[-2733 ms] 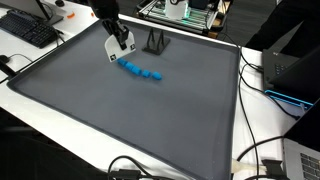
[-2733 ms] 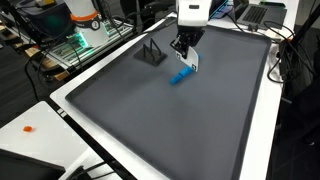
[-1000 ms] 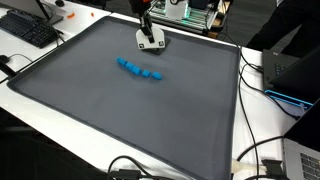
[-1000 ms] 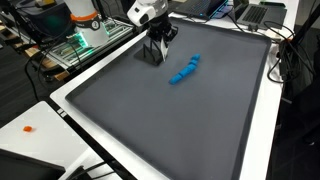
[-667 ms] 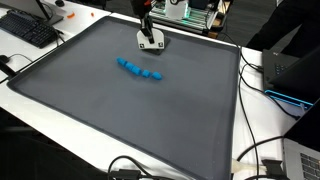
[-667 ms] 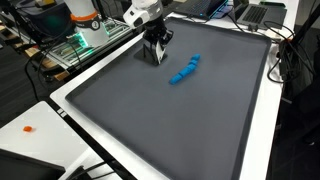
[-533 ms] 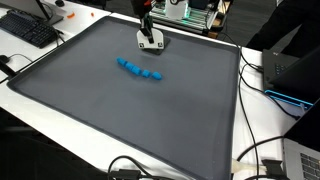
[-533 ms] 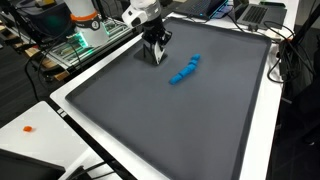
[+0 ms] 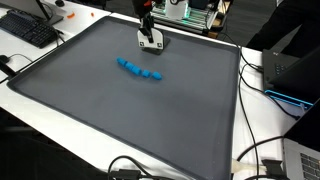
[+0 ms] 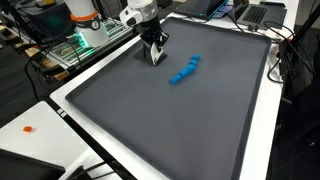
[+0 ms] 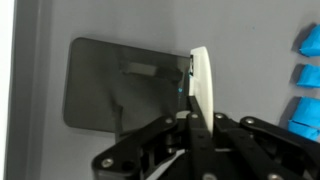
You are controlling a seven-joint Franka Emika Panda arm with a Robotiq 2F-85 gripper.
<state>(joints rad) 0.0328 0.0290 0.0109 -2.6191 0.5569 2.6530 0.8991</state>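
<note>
My gripper (image 9: 150, 38) is shut on a thin white flat piece (image 11: 201, 85), held on edge between the fingers. It hangs just over a small black stand (image 10: 150, 55) at the far part of the grey mat; the stand's dark base (image 11: 110, 85) with a slot lies right under the piece in the wrist view. The stand is mostly hidden behind the gripper (image 10: 154, 45) in both exterior views. A row of small blue blocks (image 9: 140, 71) lies on the mat a short way off, also in an exterior view (image 10: 184, 70) and at the wrist view's right edge (image 11: 305, 75).
The large grey mat (image 9: 120, 110) has a raised dark rim. A keyboard (image 9: 28, 30) lies beyond one corner, cables and a laptop (image 9: 290, 70) along one side, and a rack with electronics (image 10: 70, 35) beyond the far edge.
The gripper has carried the white piece from beside the blue blocks to the black stand. Over the last second it has only shifted slightly at the stand.
</note>
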